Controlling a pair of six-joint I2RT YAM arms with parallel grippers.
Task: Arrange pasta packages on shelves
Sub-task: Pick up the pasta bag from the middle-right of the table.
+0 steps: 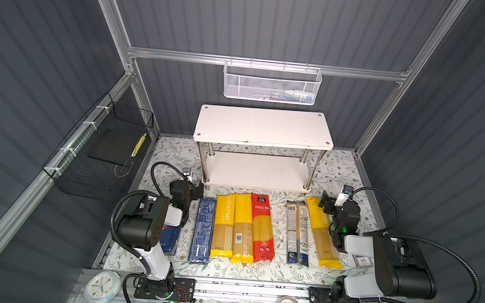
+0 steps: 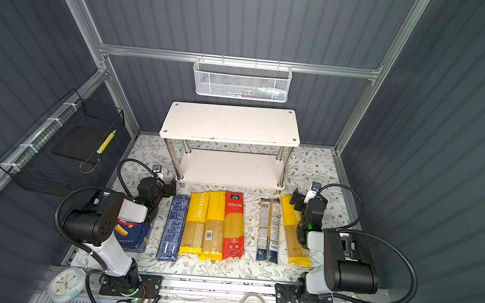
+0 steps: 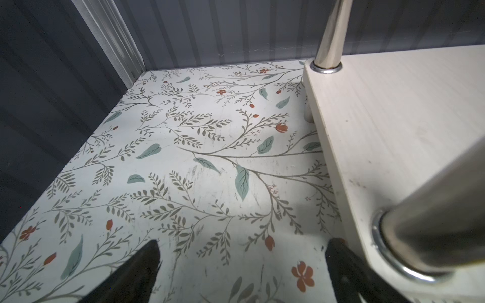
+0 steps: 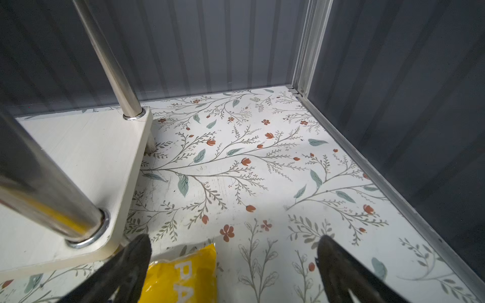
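1. The shelves (image 1: 259, 172) stand bare at the far middle of the floral table top (image 1: 339, 173). All seven pasta packages lie flat in a row on the table just near of them, so the task is judged to be at its very start.
2. The left gripper (image 3: 242, 251) is seen spread wide and empty above bare table, just left of the near-left chrome leg (image 3: 430, 225). The right gripper (image 4: 233, 249) is likewise spread and empty by the near-right chrome leg (image 4: 47, 194).
3. The far end of the right yellow spaghetti bag (image 4: 183, 272) lies under the right gripper, so a first pick there is judged the step in hand.
4. That bag is best pinched across its narrow width, near its middle, so that sagging is limited. It should be kept level and turned to lie along a board before release.
5. The clear and dark-blue bag (image 1: 297, 233) lies just beside it on the left, so the inner finger must be set down carefully.
6. Further left, the red bag (image 1: 262, 230), the middle yellow spaghetti bag (image 1: 243, 225) and the left yellow spaghetti bag (image 1: 223, 226) lie side against side, and little room is left for fingers.
7. The narrow dark-blue box (image 1: 202, 230) lies next to them. The blue rigatoni box (image 2: 131, 235) is partly hidden under the left arm.
8. The top board (image 1: 265, 127) overhangs the lower one, and the chrome legs narrow the entry.
9. The white mesh basket (image 1: 272, 83), the black wire basket (image 1: 104, 157) and the clock (image 1: 99, 285) are well apart.
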